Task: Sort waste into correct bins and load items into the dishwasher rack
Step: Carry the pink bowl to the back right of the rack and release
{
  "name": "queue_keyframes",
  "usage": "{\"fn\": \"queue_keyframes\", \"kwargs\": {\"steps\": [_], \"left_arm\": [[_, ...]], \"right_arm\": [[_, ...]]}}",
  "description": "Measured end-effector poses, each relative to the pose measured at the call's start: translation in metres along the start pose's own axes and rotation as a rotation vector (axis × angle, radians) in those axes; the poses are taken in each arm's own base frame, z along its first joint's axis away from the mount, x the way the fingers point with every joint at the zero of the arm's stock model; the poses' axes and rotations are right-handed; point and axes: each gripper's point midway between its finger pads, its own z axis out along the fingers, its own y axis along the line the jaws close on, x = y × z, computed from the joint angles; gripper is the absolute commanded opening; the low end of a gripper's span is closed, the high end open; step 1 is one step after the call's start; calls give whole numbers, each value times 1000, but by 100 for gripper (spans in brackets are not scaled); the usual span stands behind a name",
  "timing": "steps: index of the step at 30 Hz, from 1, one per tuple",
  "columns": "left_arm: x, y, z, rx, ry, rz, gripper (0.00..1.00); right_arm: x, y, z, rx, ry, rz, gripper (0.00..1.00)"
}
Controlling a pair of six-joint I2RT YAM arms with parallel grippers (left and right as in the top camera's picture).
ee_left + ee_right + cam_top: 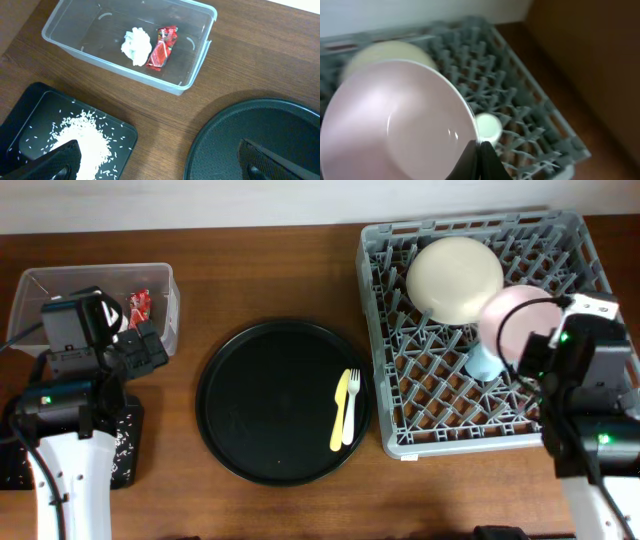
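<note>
Two arms stand over the table, and each blocks much of what lies under it. From above, the left arm covers part of the clear tub [100, 275] and nearly all of the shallow black tray [128, 442]; only the red wrapper [138, 303] and part of the white tissue peek out. Its wrist camera fills the gap: the crumpled tissue [136, 46] and the wrapper lie side by side in the tub, and the rice grains [82, 140] are heaped in the black tray. The left gripper [157, 152] hangs spread wide, holding nothing, its fingers cut off at the bottom edge.

The right gripper [479, 150] is pinched tight on the rim of the pink bowl [395, 120] over the dishwasher rack [400, 380]. That view is blurred, and I cannot tell whether the bowl touches the pegs. The cream plate [455, 278] sits in the rack's far part, just beside the bowl. The light blue cup [484, 363] is partly hidden under the bowl. Fork [340, 412] and knife [351, 406] lie together on the round black tray [250, 410].
</note>
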Motion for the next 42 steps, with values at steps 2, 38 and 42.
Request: {"fn": "queue_keyframes", "kwargs": {"steps": [2, 38, 42], "left_arm": [[0, 0, 0, 1, -1, 0, 99], [0, 0, 0, -3, -1, 0, 99], [0, 0, 0, -3, 0, 0, 99]], "right_arm": [[-2, -21, 20, 90, 13, 0, 4], [-4, 51, 225, 597, -58, -736, 74], [-12, 82, 215, 562, -127, -728, 95]]}}
